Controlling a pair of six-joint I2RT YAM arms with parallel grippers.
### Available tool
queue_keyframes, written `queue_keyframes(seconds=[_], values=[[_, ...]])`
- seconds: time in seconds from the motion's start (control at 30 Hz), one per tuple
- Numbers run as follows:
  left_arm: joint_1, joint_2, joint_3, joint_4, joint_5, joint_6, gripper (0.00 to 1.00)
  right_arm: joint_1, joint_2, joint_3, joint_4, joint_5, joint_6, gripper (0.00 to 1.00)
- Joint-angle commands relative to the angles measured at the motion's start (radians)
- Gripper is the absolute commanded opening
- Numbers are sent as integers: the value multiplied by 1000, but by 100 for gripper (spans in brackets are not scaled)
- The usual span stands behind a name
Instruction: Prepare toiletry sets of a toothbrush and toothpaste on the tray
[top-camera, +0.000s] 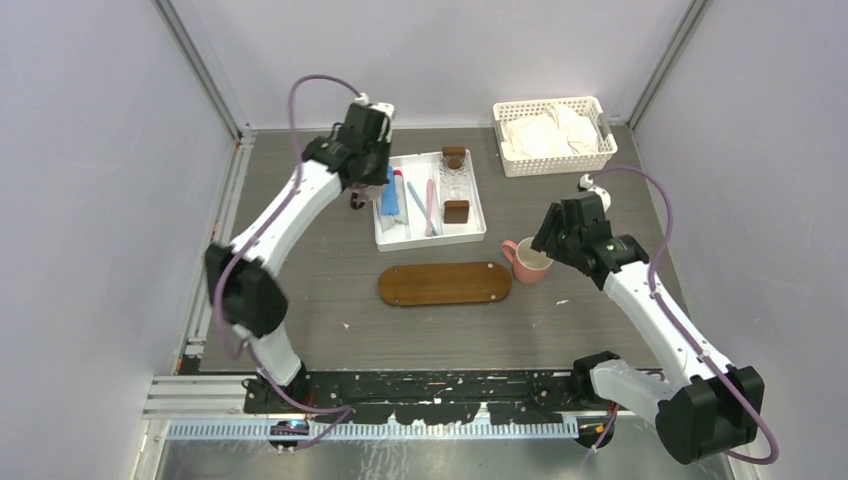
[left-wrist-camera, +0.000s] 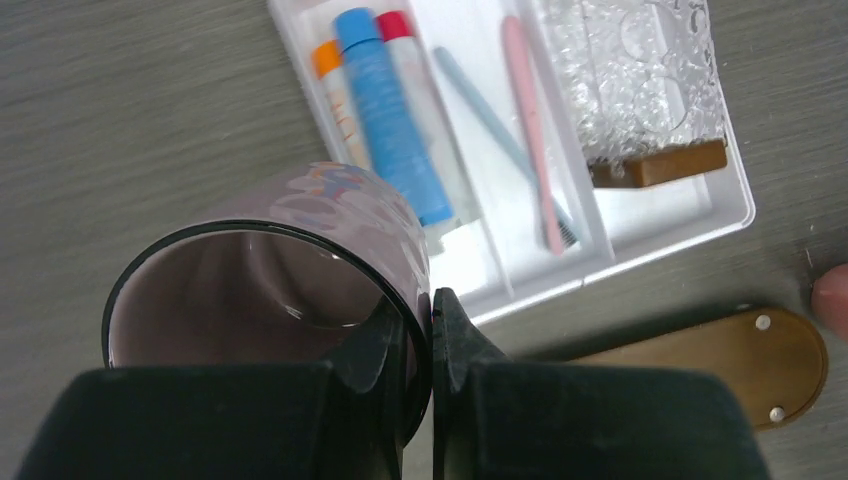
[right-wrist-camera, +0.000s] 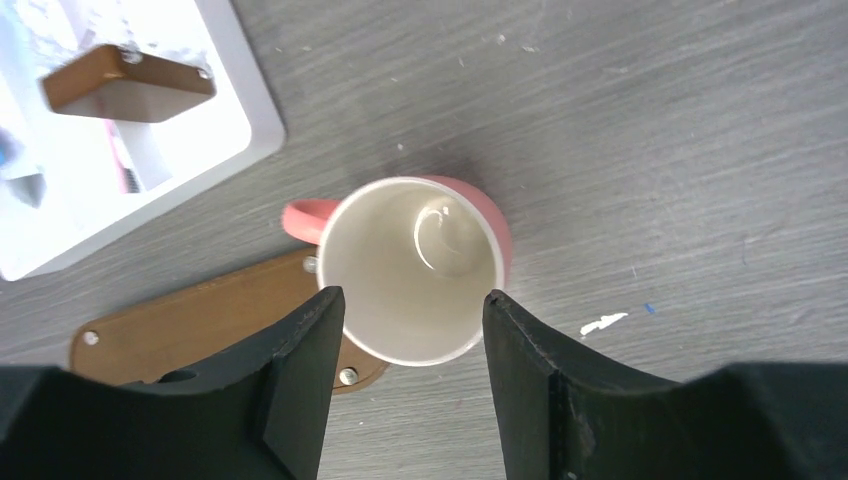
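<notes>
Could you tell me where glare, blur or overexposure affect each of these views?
Top external: even light, soft shadows, basket contents washed out. Left wrist: left gripper blurred up close, glossy dark cup shows coloured reflections. Right wrist: white tray overexposed and soft; pink mug sharp, with a highlight inside.

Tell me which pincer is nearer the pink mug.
Right. The right pincer is open above the pink mug, fingers framing its rim. The left pincer is across the table by the white tray, gripping a dark cup.
</notes>
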Motion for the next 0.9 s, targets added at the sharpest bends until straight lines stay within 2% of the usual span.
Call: queue_keyframes(seconds=[0.0, 0.13, 0.27, 0.33, 0.43, 0.67, 0.87], values=[[-1, -339, -222, -48, -210, -84, 1, -3, -13, 85, 4, -42, -27, 59], [-2, -569, -484, -91, -276, -218, 1, -3, 40, 135, -4, -97, -42, 62], [-4, -704, -718, -82, -270, -332, 4, -3, 106, 202, 6, -154, -75, 80], [-4, -737, -792, -68, -273, -363, 6, -2, 185, 291, -19, -210, -96, 84], [-4, -746, -858, -57, -284, -393, 15, 0, 344, 494, -93, -231, -104, 84], [-3, -705, -935, 40, -299, -434, 37, 8, 646, 819, -160, -176, -55, 83], [4, -646, -960, 86, -271, -426, 41, 67, 891, 1065, -260, -99, -83, 81]])
